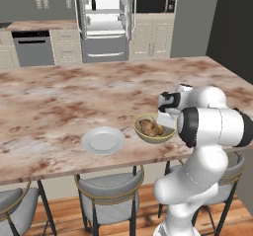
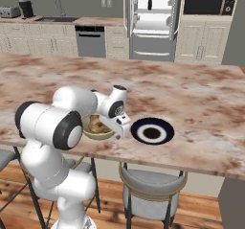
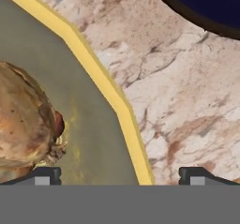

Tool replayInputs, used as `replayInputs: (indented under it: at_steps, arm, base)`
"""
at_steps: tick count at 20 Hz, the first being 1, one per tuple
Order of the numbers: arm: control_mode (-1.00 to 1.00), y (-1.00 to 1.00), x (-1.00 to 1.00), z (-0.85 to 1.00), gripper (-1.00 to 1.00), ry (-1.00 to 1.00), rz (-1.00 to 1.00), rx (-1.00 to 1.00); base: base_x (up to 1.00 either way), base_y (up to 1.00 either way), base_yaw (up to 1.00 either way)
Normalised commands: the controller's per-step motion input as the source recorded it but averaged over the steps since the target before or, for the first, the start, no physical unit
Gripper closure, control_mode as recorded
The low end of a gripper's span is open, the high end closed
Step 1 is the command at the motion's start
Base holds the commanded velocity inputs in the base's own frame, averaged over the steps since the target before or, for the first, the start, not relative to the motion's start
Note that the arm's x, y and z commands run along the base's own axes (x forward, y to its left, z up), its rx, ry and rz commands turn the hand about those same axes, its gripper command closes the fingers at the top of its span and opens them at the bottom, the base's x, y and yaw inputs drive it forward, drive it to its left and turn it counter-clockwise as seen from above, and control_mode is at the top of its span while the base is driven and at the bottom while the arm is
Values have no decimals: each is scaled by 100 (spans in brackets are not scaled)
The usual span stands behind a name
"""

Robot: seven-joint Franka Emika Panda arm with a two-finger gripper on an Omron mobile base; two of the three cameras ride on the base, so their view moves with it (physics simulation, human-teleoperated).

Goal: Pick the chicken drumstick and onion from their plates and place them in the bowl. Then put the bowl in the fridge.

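The olive-tan bowl (image 1: 143, 134) (image 2: 93, 134) stands near the counter's front edge, its yellow rim (image 3: 96, 73) running through the hand view. A golden-brown heap (image 1: 150, 127) (image 3: 23, 120) lies inside it: the chicken drumstick and onion, which I cannot tell apart. My gripper (image 1: 167, 121) (image 2: 123, 130) (image 3: 121, 176) is open and low over the bowl's right side, one fingertip (image 3: 44, 175) inside the rim and the other outside, over the counter. A white plate (image 1: 103, 140) sits bare to the bowl's left. A dark blue plate (image 2: 152, 131) (image 3: 201, 7) sits bare to its right. The fridge (image 1: 105, 18) (image 2: 153, 17) stands open across the room.
The marble island counter (image 1: 74, 97) stretches wide behind the bowl. Grey stools (image 1: 108, 190) (image 2: 150, 194) are tucked under its front edge. A dishwasher (image 1: 32, 47) (image 2: 91, 41) and a microwave (image 1: 155, 0) (image 2: 208, 2) flank the fridge on the far wall.
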Motion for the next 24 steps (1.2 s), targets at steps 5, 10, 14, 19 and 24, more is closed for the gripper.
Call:
replayInputs:
  at_steps: [5,10,14,19,24]
  arm:
    - [-100,2,0,-23,-100,0,0,6]
    - [-100,10,0,-13,100,0,0,7]
    - [-100,14,0,-1,100,-4,0,6]
    - [-100,12,0,0,100,-4,0,5]
    - [-100,7,-10,0,100,-2,0,3]
  base:
    - [0,0,0]
    - [0,0,0]
    - [0,0,0]
    - [0,0,0]
    - [0,0,0]
